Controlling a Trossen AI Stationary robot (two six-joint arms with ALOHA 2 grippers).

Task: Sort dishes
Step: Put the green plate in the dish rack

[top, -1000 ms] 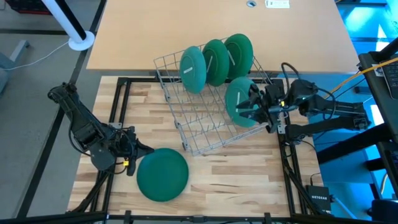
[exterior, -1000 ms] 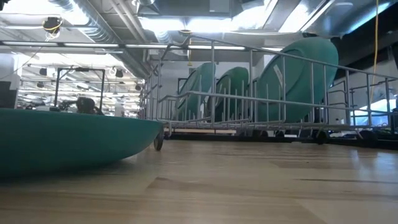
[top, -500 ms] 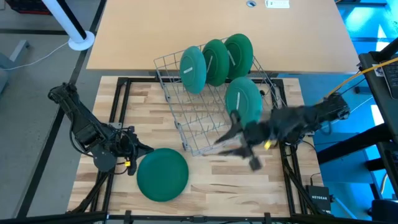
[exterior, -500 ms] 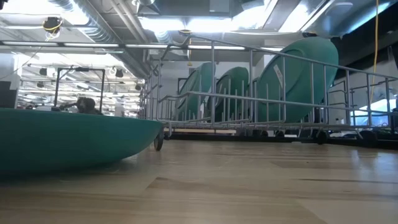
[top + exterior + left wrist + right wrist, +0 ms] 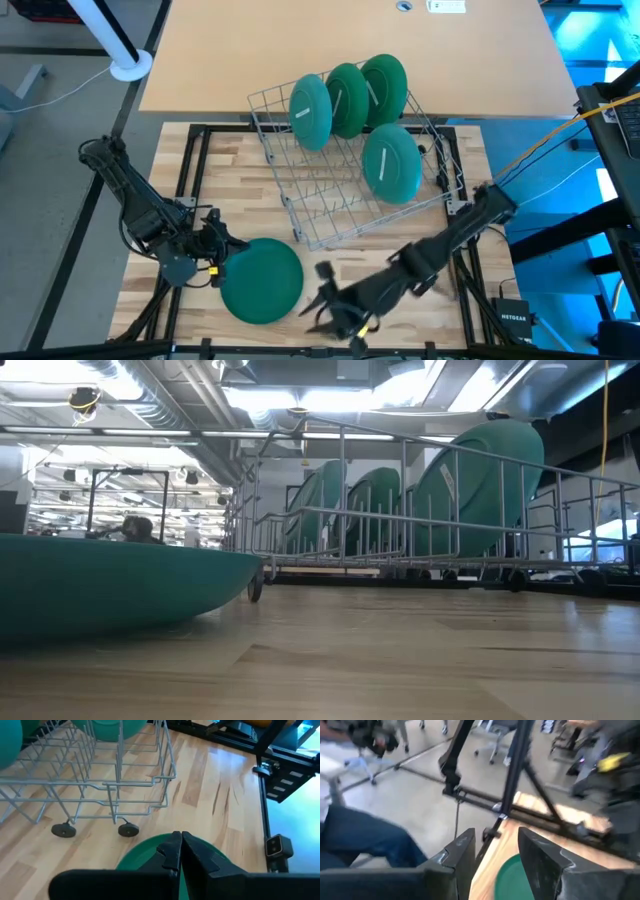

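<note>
On the left of the pale wooden bench [image 5: 400,275], the left end effector [image 5: 217,258] hovers well above the left rim of a round flat teal-green plastic plate [image 5: 261,281] that lies flat near the bench's front edge. In the left wrist view its two dark fingers [image 5: 172,851] are pressed together with no gap, their tips showing against the far rim of that plate [image 5: 145,860]. In the low view the same plate [image 5: 110,585] fills the left side, lying on the wood.

Farther right and toward the back stands the grey wire dish rack [image 5: 330,205] on small wheels. Three upright green plates [image 5: 345,98] lean in a row at its back end, and a fourth green plate [image 5: 392,165] stands alone nearer its right side.

The right arm reaches across the front of the bench, its right end effector [image 5: 322,306] just to the right of the flat plate and apart from it. In the right wrist view its fingers [image 5: 462,851] stand spread with a clear gap, holding nothing, the plate's edge [image 5: 512,876] showing between them. A person's blue-clad leg [image 5: 365,840] shows beyond the bench.
</note>
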